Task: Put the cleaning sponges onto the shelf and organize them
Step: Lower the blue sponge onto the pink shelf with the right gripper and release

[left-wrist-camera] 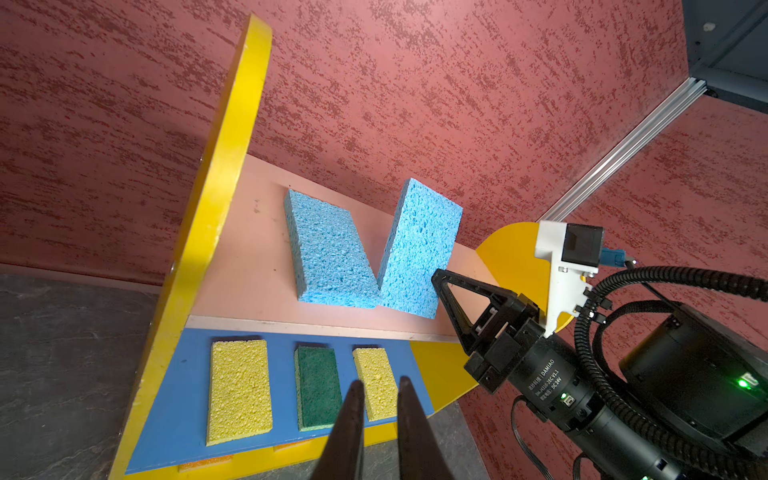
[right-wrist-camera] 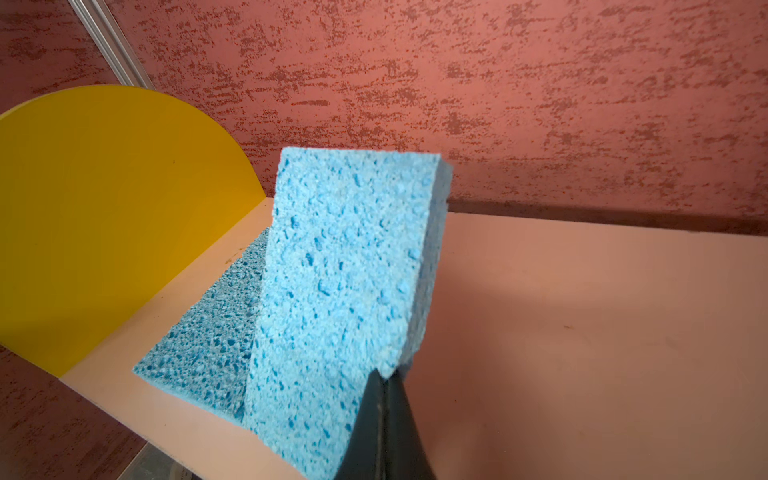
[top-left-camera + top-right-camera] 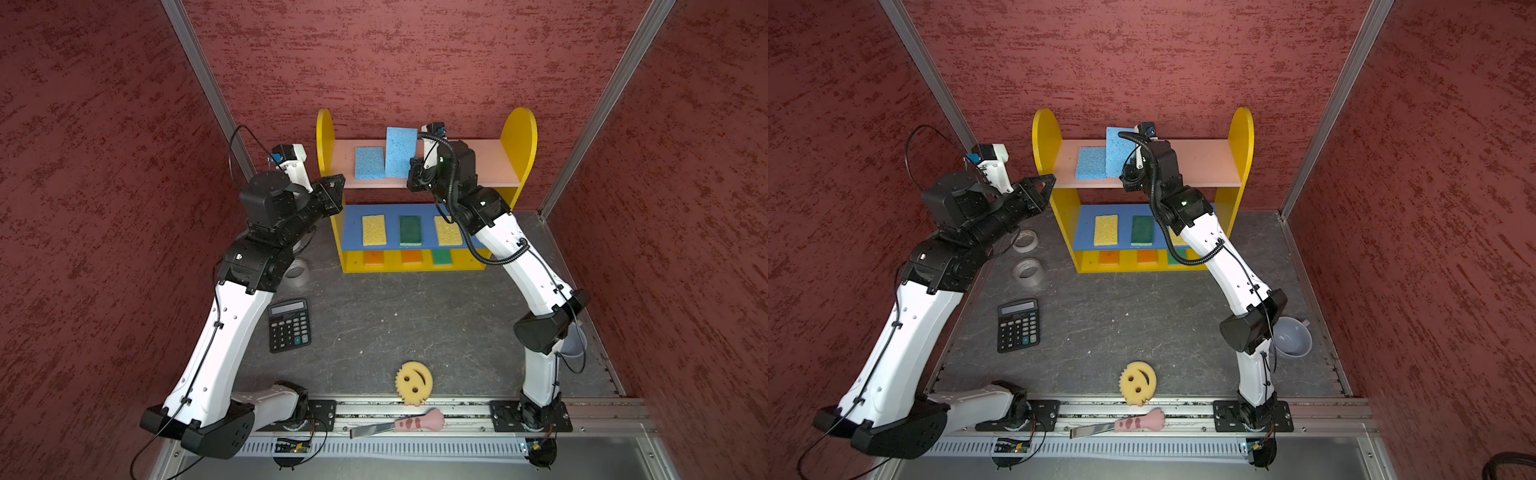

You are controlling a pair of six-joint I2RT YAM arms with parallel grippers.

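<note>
Item: my right tool, pinching a corner of the tilted blue sponge, on the pink upper board of the shelf, just right of a flat blue sponge. My left tool: slightly spread, empty.

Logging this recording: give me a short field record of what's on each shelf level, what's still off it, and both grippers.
pink upper board: flat blue sponge; tilted blue sponge beside it
blue middle board: left yellow sponge, dark green sponge, right yellow sponge, all flat
yellow base: left orange sponge, middle orange sponge, light green sponge
off shelf: smiley sponge on table near the front rail
right gripper: shut on tilted blue sponge's corner
left gripper: slightly open, empty, by shelf's side
</note>
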